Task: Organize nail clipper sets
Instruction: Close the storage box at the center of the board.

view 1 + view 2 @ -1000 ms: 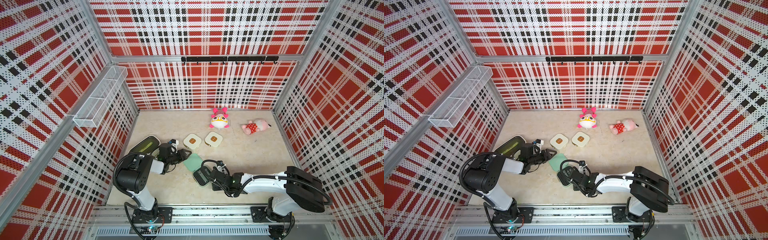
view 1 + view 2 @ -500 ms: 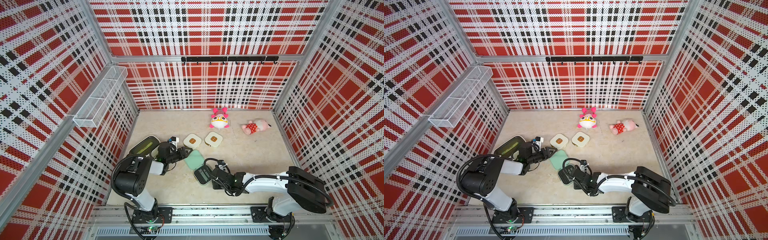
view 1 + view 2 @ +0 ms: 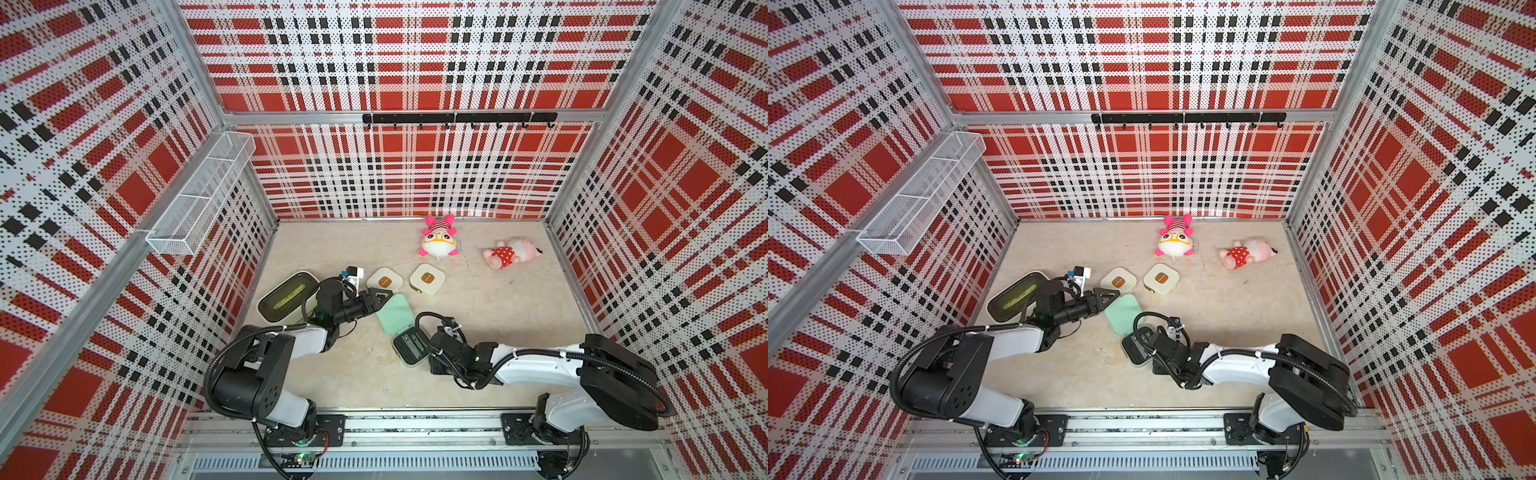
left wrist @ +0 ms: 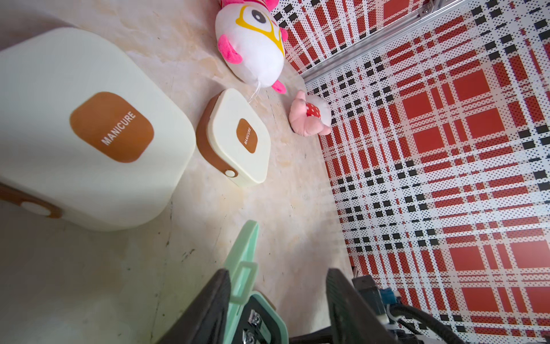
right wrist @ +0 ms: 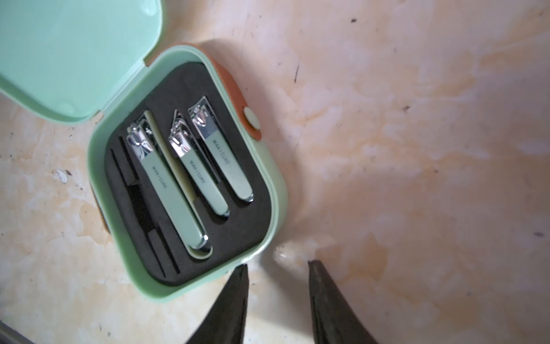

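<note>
The mint green case lies open in front of the two cream cases, its lid (image 3: pixel 395 313) swung back from the base (image 3: pixel 409 349). Three silver and mint clippers (image 5: pixel 190 166) sit in the base's black insert (image 5: pixel 238 232). My left gripper (image 3: pixel 384 296) is open. The raised lid edge (image 4: pixel 241 259) stands between its jaws, against one finger (image 4: pixel 218 286). My right gripper (image 5: pixel 276 264) is open and holds nothing. One fingertip (image 5: pixel 241 269) rests at the corner of the base. Both cream cases (image 3: pixel 384 281) (image 3: pixel 427 278) are closed.
A cream bin with a dark green inside (image 3: pixel 286 296) sits by the left wall, beside my left arm. Two plush toys (image 3: pixel 439 241) (image 3: pixel 509 252) lie near the back wall. A wire basket (image 3: pixel 199 195) hangs on the left wall and a hook rail (image 3: pixel 457 118) on the back wall.
My left gripper has slid along the mint lid toward the cream cases. The open case has shifted slightly to the right. My right gripper has drawn back a little.
</note>
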{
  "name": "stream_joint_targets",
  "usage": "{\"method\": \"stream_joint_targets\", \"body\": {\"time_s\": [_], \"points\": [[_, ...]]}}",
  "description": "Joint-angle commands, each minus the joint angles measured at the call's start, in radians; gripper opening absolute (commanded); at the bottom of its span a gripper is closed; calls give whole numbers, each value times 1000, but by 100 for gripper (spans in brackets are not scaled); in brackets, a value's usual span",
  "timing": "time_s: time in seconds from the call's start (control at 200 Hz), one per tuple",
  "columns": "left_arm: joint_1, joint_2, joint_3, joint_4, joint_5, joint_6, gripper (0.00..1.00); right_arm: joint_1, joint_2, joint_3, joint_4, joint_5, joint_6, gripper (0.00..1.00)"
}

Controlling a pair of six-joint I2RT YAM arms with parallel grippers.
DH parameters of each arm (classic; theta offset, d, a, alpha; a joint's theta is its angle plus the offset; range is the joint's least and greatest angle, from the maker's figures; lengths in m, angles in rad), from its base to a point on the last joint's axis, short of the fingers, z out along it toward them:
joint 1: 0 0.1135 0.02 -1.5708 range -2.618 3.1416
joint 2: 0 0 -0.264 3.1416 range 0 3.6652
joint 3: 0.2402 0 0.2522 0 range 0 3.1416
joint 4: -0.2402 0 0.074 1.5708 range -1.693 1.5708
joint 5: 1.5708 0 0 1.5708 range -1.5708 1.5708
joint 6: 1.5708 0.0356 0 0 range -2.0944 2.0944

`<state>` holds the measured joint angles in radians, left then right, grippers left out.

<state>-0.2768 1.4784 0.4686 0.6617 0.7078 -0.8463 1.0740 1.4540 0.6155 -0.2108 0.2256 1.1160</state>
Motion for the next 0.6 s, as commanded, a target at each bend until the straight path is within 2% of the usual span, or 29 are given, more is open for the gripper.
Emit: {"method": "stream_joint_targets", "body": {"time_s": [0.0,0.401,0.596], "points": [[-24,-36,1,-145,83,-19,56,-30,-10,-2,42,32,-8,38],[-62,-107,12,-260,109,-42,58,-103,60,45,85,-3,-85,38],[-106,-93,33,-280,100,-49,58,-150,99,77,117,-48,-141,37]]}}
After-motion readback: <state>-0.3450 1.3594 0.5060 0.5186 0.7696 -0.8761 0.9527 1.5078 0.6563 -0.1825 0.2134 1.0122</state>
